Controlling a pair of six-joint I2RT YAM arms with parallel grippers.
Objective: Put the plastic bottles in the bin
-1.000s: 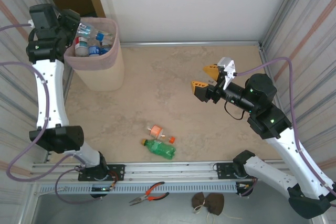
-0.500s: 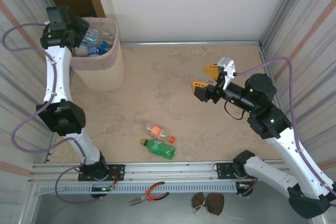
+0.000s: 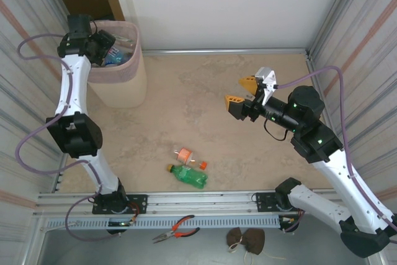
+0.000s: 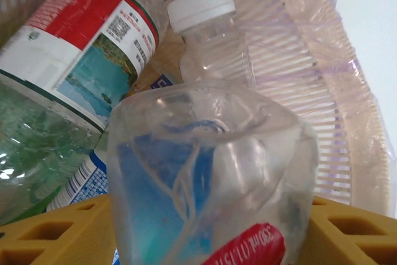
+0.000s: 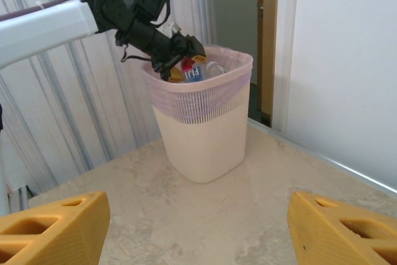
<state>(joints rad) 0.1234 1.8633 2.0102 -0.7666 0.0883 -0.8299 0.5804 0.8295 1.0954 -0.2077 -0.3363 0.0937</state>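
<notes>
The beige bin [image 3: 121, 85] with its pink liner stands at the far left and holds several plastic bottles. My left gripper [image 3: 102, 44] reaches over its rim, part open around a clear bottle [image 4: 211, 178] with a blue and red label that fills the gap between the yellow fingers [image 4: 49, 234]. Below it in the bin lie a green bottle [image 4: 68, 60] and a white-capped clear bottle [image 4: 211, 35]. On the table lie a green bottle [image 3: 189, 176] and a small orange-capped bottle [image 3: 186, 155]. My right gripper [image 3: 240, 93] hovers open and holds nothing, facing the bin [image 5: 205, 134].
Corrugated metal walls close in both sides, and a white wall runs along the back. Red-handled pliers [image 3: 177, 228] and a brown object [image 3: 243, 238] lie below the front rail. Bare table stretches between the bin and the right arm.
The left arm has lowered from above the bin into its mouth, carrying the bottle. The right arm has stayed still.
</notes>
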